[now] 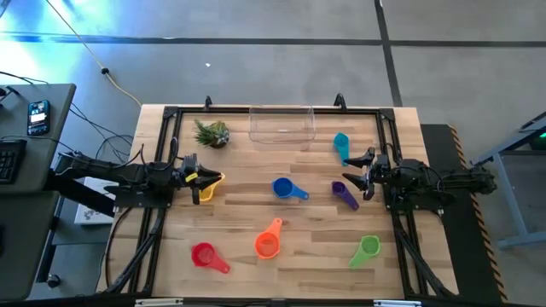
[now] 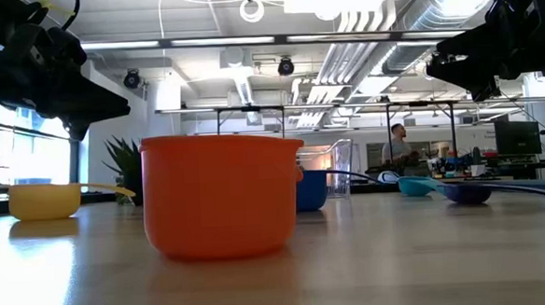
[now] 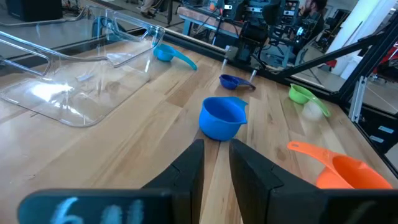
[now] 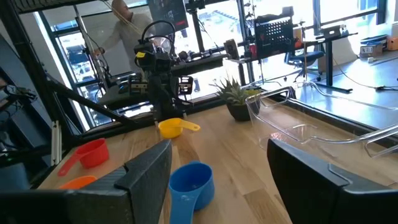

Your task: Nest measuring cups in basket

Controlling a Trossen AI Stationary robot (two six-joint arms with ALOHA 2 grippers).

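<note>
The left hand (image 1: 201, 181) hovers over the worktop (image 1: 281, 256) with its fingers (image 3: 186, 171) nearly closed on nothing, the yellow cup (image 1: 209, 182) just below it. The right hand (image 1: 363, 176) is spread wide and empty; the purple cup (image 1: 344, 194) lies just beside it, the blue cup (image 1: 286, 188) between both hands. The clear basket (image 1: 281, 126) stands empty, well beyond them.

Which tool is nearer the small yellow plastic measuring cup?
Left. The left tool sits right at the yellow measuring cup; the right tool is across the table.
</note>
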